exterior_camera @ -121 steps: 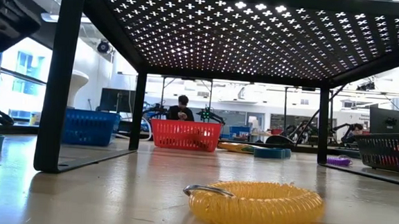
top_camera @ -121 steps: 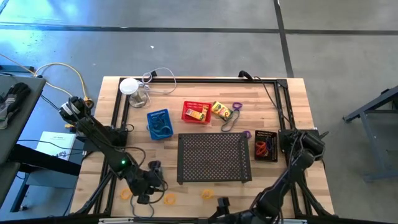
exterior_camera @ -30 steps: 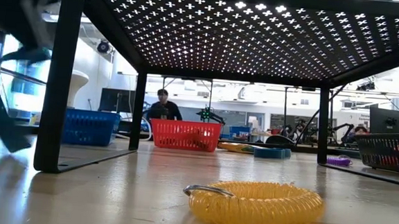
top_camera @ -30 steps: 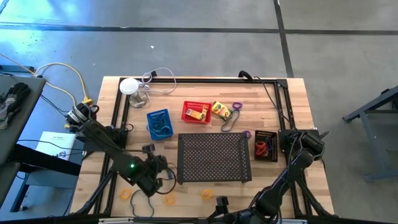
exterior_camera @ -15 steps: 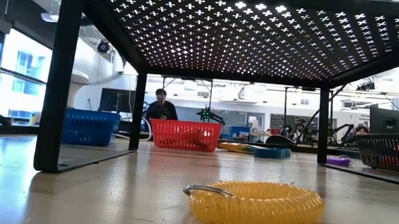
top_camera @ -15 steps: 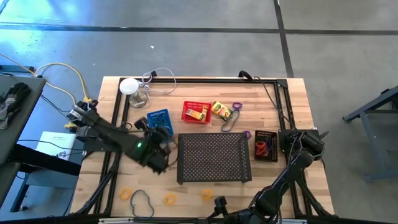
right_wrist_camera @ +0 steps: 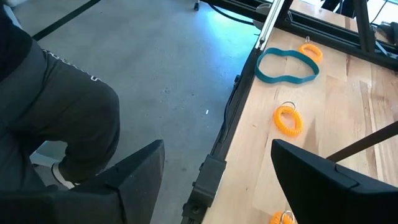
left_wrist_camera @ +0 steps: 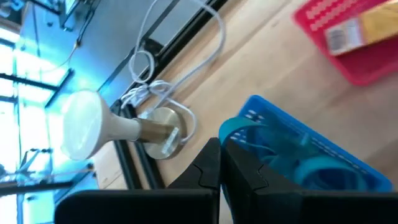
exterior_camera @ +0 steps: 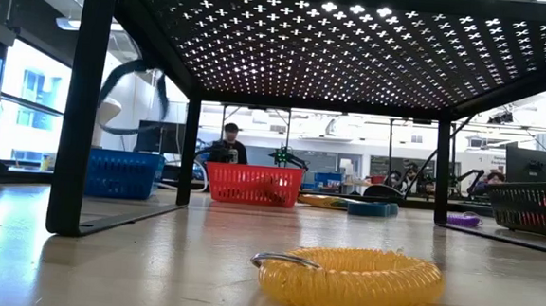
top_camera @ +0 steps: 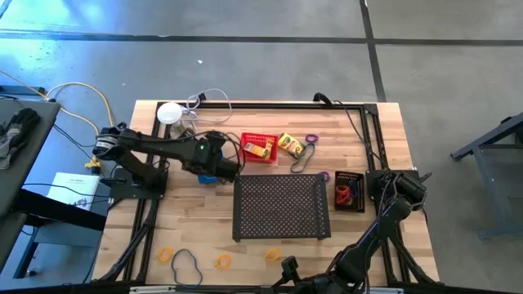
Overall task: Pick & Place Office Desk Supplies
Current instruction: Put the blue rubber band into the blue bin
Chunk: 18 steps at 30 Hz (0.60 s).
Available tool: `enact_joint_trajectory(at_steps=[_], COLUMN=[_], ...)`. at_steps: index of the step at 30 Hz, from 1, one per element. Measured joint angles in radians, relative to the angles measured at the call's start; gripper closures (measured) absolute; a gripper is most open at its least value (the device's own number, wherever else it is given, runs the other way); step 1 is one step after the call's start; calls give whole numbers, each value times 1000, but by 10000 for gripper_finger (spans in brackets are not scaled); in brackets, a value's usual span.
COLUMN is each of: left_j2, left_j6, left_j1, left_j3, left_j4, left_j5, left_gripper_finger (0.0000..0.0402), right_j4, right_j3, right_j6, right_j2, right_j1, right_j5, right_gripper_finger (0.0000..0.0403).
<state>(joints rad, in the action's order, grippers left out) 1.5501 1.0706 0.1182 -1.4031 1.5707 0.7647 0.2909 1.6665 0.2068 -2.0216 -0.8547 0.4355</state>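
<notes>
Fingers, left: my left gripper [left_wrist_camera: 219,163] is pressed together on a teal band [left_wrist_camera: 239,127], hanging over the blue basket [top_camera: 209,160].
Fingers, right: my right gripper [right_wrist_camera: 217,171] is spread wide with nothing between its fingers, parked off the tabletop's near edge, a person's dark trouser leg [right_wrist_camera: 53,109] below it.
Blue basket: I see teal loops lying inside it in the left wrist view; it sits on the tabletop [top_camera: 359,131] just left of the red basket [top_camera: 258,147].
Red basket: it holds one yellow crayon box [top_camera: 258,149].
Second crayon box [top_camera: 290,144]: loose on the wood just right of the red basket, with a purple loop [top_camera: 311,139] beside it.
Black basket [top_camera: 349,190]: at the right of the perforated tray [top_camera: 281,207], with red and orange loops in it.
Near edge: yellow and orange coils [top_camera: 222,261] and a dark teal band [top_camera: 186,265] lie loose on the tabletop.
Low view: a yellow coil [exterior_camera: 346,279] lies close in front, short of the tray.
</notes>
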Motion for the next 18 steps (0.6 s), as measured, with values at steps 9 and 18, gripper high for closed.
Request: enact_joint_trajectory(at_steps=[9,18], left_j2=[-1,0], left_j6=[7,-73], left_j1=[-32,-60], left_j3=[141,279], left_j4=[-49,-253], left_j5=[12,-79], left_gripper_finger=[400,400], right_j4=[21,-21], right_j3=[0,0], right_j6=[44,59], right_j2=[0,0], right_j1=[0,0], right_j5=[-18,-21], right_gripper_finger=[119,119])
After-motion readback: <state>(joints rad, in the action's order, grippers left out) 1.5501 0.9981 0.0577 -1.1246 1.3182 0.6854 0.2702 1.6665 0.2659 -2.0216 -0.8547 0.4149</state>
